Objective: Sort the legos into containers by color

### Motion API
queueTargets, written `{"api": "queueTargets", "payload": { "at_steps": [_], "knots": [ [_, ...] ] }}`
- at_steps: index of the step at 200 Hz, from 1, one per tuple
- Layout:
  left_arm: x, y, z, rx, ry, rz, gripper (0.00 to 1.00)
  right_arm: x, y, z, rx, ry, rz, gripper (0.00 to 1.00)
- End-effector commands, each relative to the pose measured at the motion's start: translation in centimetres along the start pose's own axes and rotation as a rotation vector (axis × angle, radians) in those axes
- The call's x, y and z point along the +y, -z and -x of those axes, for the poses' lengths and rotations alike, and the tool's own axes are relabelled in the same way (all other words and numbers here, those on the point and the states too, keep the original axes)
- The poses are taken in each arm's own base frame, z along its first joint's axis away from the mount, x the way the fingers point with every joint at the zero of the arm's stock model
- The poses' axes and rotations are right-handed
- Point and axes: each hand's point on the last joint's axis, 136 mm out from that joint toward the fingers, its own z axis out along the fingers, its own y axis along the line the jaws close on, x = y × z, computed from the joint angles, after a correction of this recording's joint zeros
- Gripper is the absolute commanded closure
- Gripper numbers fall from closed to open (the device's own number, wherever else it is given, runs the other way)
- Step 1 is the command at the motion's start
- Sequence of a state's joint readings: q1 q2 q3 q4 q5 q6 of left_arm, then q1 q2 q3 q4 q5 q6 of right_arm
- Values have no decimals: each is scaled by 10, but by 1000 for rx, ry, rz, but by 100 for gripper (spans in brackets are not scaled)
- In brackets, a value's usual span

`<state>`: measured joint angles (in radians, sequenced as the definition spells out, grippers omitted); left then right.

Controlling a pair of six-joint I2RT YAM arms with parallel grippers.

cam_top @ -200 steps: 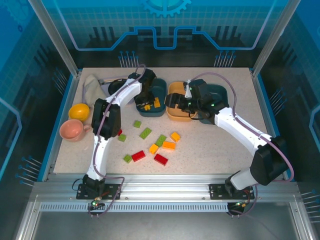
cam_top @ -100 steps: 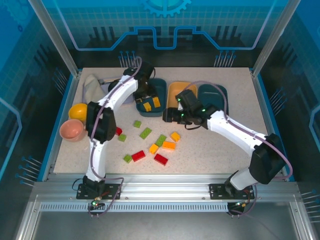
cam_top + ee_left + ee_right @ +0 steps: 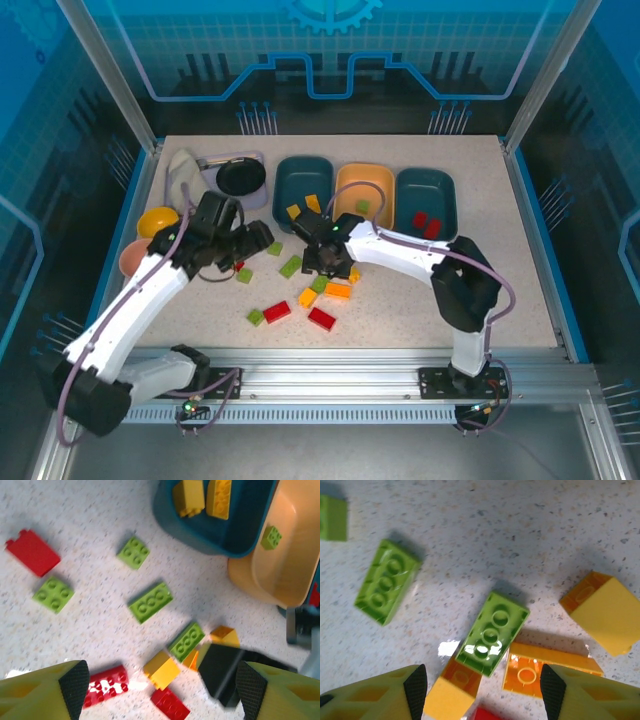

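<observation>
Loose legos lie in the middle of the table: a green oblong (image 3: 291,266), yellow ones (image 3: 338,291) and red ones (image 3: 277,311). The left teal container (image 3: 303,175) holds two yellow bricks (image 3: 219,491). A green brick (image 3: 270,537) sits in the orange-tan container (image 3: 363,180), and red bricks (image 3: 426,224) in the right teal container (image 3: 425,185). My left gripper (image 3: 260,237) (image 3: 162,687) hovers open over the bricks' left side, holding nothing. My right gripper (image 3: 322,264) (image 3: 482,689) is open low over an upturned green brick (image 3: 492,633), its fingers not touching it.
At the back left stand a lavender tray with a black bowl (image 3: 241,177) and a grey cloth (image 3: 183,172). A yellow bowl (image 3: 157,221) and a pink cup (image 3: 138,258) sit at the left edge. The two grippers are close together over the brick pile.
My left gripper left the teal container, opened and swung back over the loose bricks. My right gripper came from the orange-tan container down to the pile, its jaws narrowing somewhat.
</observation>
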<state>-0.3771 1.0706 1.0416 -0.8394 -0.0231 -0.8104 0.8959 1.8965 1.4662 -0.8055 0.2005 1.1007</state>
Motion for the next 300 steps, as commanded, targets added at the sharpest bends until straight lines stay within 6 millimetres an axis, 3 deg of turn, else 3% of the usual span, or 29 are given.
{"api": "queueTargets", "payload": {
  "at_steps": [1,38,107,190,219,238,253,279,300],
  "knots": [
    [5,22,-14,-15,33,-72,18,-13,-10,2,-11,-100,-107,36],
    [18,39,-28,-11,42,-87,18,-12,-27,4,18,-153,-142,36],
    [16,51,-31,-13,25,-122,18,-15,-53,-7,68,-206,-187,37],
    [13,55,-32,-17,25,-148,18,0,-71,-11,93,-178,-164,52],
    [11,54,-33,-13,26,-159,18,4,-74,-8,97,-182,-143,62],
    [11,54,-35,-11,25,-168,18,6,-66,-4,78,-170,-130,68],
    [9,55,-35,-10,28,-184,18,10,-48,4,34,-147,-114,69],
    [-8,58,-33,-3,16,-254,18,11,2,32,-90,-86,-81,70],
    [-28,56,-29,12,-7,-318,18,-5,40,63,-190,-55,-67,70]
  ]
}}
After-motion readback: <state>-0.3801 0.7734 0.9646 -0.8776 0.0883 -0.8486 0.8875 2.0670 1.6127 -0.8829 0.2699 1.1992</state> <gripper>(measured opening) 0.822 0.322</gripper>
